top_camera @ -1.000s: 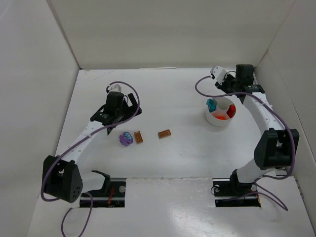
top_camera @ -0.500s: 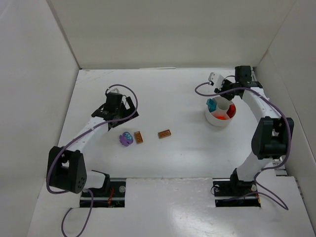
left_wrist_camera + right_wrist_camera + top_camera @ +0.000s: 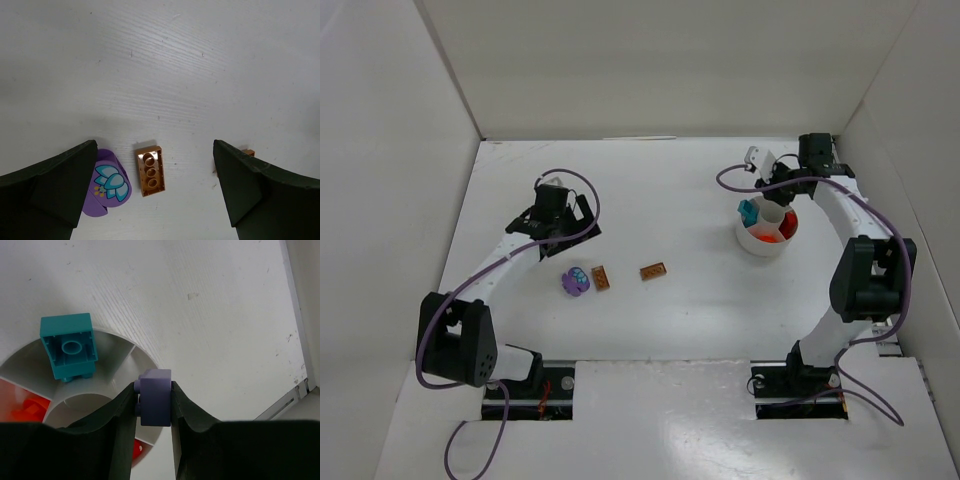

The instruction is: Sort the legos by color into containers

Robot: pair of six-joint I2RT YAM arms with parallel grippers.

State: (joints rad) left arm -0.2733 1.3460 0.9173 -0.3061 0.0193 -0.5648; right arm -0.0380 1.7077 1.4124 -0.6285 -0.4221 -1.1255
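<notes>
While the left tool (image 3: 154, 150) stands wide open, the right tool (image 3: 154, 387) pinches a purple brick (image 3: 156, 401).

**Open middle, tight right corner**

Bare worktop (image 3: 705, 295) lies between the right brown brick (image 3: 653, 270) and the bowl (image 3: 756, 243). A purple piece (image 3: 575, 281) crowds the left brown brick (image 3: 601, 277). The right arm (image 3: 850, 215) and right wall (image 3: 910, 150) hem in the bowl.
</notes>
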